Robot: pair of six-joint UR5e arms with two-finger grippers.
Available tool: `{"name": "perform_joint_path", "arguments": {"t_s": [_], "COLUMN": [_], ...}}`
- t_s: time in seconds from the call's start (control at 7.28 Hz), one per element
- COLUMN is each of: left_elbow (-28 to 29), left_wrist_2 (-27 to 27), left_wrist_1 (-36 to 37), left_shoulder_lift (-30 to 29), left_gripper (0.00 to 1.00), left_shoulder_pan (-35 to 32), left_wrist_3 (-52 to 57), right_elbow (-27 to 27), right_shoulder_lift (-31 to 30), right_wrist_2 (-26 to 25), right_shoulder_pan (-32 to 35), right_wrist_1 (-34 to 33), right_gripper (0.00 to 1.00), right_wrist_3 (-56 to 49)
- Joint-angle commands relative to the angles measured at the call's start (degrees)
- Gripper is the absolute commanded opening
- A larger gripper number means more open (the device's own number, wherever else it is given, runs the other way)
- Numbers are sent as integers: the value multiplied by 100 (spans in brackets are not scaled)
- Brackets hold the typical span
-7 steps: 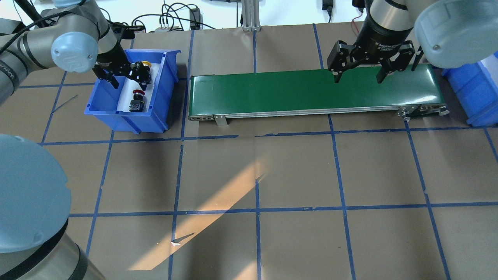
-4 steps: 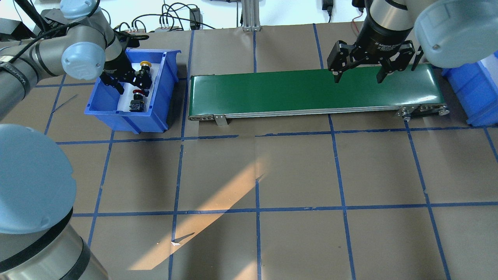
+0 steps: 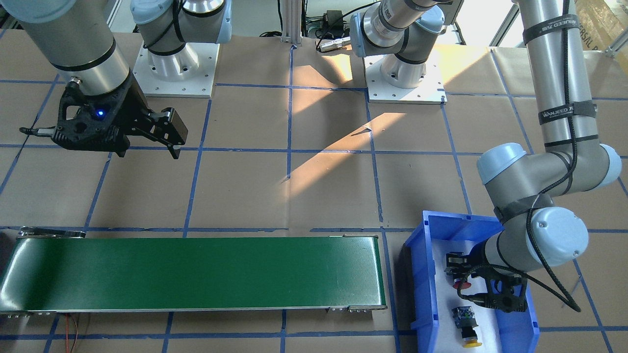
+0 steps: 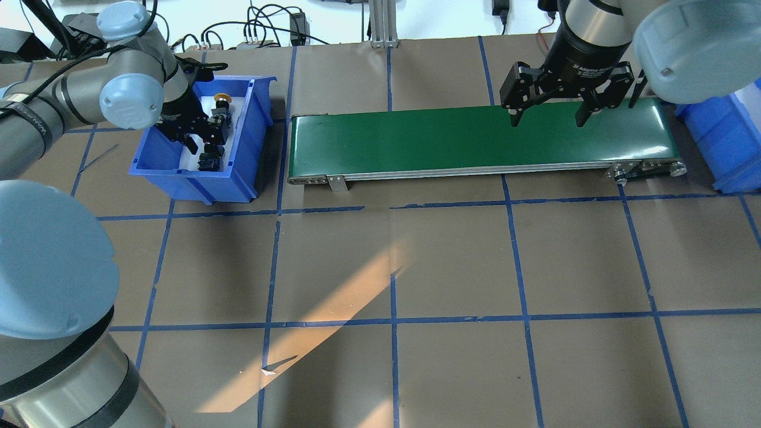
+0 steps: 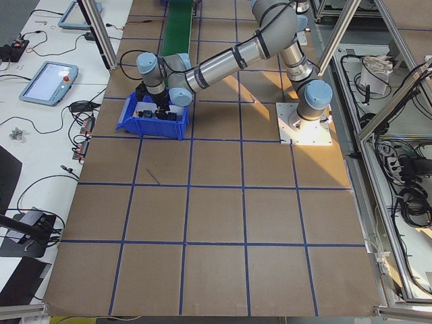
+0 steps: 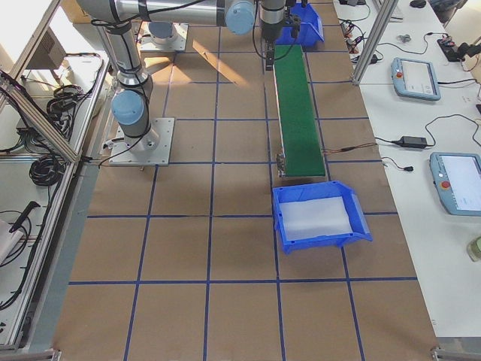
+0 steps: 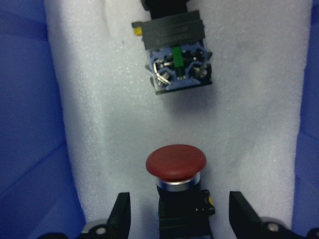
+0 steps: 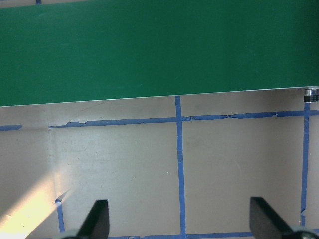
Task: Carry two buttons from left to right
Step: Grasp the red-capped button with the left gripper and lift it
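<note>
Left pincer (image 7: 182, 219) spread, straddling the red button (image 7: 175, 162) to clamp its body (right pincer (image 4: 547, 122) spread over table beside belt, ready to receive).

Red button (image 7: 175, 162) matt plastic; foam liner (image 7: 249, 124) rough

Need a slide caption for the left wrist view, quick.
Left gripper, jaws open, straddling the red button on white foam in the blue bin; second button lies beyond.

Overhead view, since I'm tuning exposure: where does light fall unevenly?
Overhead view: a slanted sunlit streak crosses the table near bottom centre; the conveyor shows a pale sheen at its right end. Front-facing view: the same streak runs across the table's middle.
</note>
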Motion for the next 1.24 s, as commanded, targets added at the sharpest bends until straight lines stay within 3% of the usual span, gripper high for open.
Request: {"name": "perform_joint_path", "arguments": {"t_s": [0.0,0.41,0.82,1.1], "left_elbow": [-66,135,206,215], "left_wrist_2": [-3,49,23,-20], "left_wrist_1": [1,-25,-577,-685], "left_shoulder_lift": [-13,170,1030,1252], "left_gripper": [40,35,35,35], "left_shoulder_pan": [6,-20,-169,-807], "left_wrist_3": [-85,-86,-216,-1003], "right_elbow": [-17,-8,18,9], "right_shoulder_lift": [7,-1,-19,-19], "right_wrist_2": [0,0,0,0], "right_shoulder_pan": [0,0,0,0], "right_wrist_1": [0,0,9,9], "right_gripper": [100,100,100,100], "right_wrist_3": [-1,-1,8,17]}}
